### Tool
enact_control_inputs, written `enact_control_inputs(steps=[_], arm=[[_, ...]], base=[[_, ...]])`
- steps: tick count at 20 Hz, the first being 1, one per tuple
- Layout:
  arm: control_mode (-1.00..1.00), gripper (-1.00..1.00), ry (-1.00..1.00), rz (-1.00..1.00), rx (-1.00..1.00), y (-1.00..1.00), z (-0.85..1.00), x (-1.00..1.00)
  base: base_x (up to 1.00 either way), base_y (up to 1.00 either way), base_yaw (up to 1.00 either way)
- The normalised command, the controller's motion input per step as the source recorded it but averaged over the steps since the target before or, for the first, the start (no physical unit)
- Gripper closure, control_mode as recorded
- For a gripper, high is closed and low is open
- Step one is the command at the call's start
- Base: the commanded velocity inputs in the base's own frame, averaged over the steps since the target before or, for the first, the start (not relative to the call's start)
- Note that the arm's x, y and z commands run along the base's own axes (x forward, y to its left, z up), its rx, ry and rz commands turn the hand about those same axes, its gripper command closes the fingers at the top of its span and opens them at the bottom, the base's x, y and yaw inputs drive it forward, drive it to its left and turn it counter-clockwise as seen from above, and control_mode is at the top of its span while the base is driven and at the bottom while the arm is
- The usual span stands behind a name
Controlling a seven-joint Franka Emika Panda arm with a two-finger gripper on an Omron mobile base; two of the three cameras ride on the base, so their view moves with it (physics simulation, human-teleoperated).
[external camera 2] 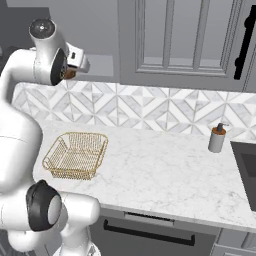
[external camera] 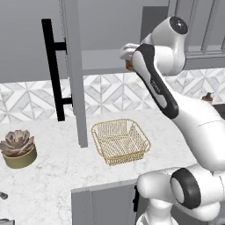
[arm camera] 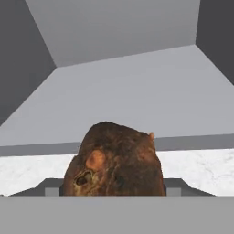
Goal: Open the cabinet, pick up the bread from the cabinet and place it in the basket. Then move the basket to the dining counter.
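Here, at the open cabinet [external camera: 74, 66], fingers clasp the bread [arm camera: 114, 160]; next, carry it down to the basket [external camera: 121, 140] at frame centre.

Brown crusty bread [arm camera: 114, 160] at open cabinet [external camera: 74, 74] shelf edge, gold wire basket [external camera: 121, 141] below

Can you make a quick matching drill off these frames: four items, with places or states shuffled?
Things:
1. bread
2. basket
3. cabinet door
4. potted succulent

Places or states:
A. swung open, black bar handle facing out
B. on the marble worktop, nothing in it
C. at the cabinet's open front, right in front of the hand camera
D. on the worktop left of the open door in the left base view

Pairs: 1-C, 2-B, 3-A, 4-D
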Motion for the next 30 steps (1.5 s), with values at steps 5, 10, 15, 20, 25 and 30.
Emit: enact_control_inputs(steps=[5,10,15,20,25,30], arm=[[-1.00,1.00,0.18,0.01,0.00,-0.02,-0.31,-1.00],[-1.00,1.00,0.32,0.00,0.00,0.00,-0.96,-0.99],[-1.00,1.00,0.34,0.00,-0.04,0.03,-1.00,0.16],[-1.00,1.00,0.11,0.03,-0.02,0.13,-1.00,0.69],[-1.00,1.00,-0.04,0.05,-0.03,0.37,-1.00,0.14],[-1.00,1.00,-0.12,0.00,-0.01,0.25,-0.93,0.12]], base=[[0.00,0.00,0.00],[0.00,0.00,0.00],[0.00,0.00,0.00],[0.00,0.00,0.00],[0.00,0.00,0.00],[0.00,0.00,0.00]])
